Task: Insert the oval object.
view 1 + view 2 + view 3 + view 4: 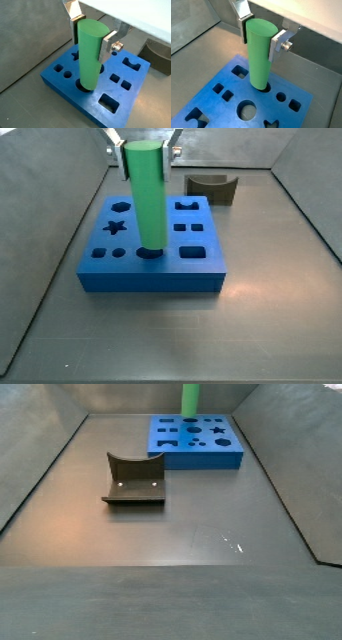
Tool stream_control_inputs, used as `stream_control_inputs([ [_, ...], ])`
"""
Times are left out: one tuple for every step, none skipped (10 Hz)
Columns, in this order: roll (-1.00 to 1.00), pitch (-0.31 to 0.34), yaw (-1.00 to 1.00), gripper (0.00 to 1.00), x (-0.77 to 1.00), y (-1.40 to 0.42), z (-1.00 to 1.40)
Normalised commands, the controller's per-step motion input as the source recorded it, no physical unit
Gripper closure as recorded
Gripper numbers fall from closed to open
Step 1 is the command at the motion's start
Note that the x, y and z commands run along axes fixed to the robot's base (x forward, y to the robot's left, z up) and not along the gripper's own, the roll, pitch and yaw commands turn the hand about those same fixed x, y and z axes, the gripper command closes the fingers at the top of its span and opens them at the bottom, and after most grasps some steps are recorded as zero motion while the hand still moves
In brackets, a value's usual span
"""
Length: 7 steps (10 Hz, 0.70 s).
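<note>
The oval object, a tall bright green peg (89, 55), stands upright between my gripper's (91, 39) fingers, which are shut on its upper part. It also shows in a wrist view (258, 55) with the gripper (260, 35) around it. Its lower end is just above a rounded hole of the blue block (73, 97), near one edge. In a side view the peg (144, 198) is held just above the block (147, 278) with the gripper (144, 150) at its top. In a side view the peg (191, 398) stands at the block's (195, 454) far edge; the gripper is out of frame there.
The blue block has several other shaped holes, among them a star (116, 227) and squares (193, 252). A dark olive curved block (135, 479) lies on the floor apart from the blue block, also seen in a side view (211, 188). Grey walls enclose the floor.
</note>
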Motion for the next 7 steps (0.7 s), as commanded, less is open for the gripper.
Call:
stream_control_inputs([
  [-0.07, -0.011, 0.0, 1.0, -0.04, 0.0, -0.16],
  [-0.07, -0.026, 0.01, 1.0, -0.04, 0.0, -0.21],
  [-0.06, -0.031, 0.01, 1.0, 0.0, 0.0, -0.2],
  [-0.06, -0.026, 0.04, 1.0, 0.0, -0.01, -0.18],
  [-0.05, -0.023, 0.05, 1.0, -0.05, -0.01, -0.13],
  [-0.04, -0.024, 0.07, 1.0, -0.09, -0.03, -0.11],
  [-0.06, -0.029, 0.07, 1.0, -0.06, -0.03, -0.1],
])
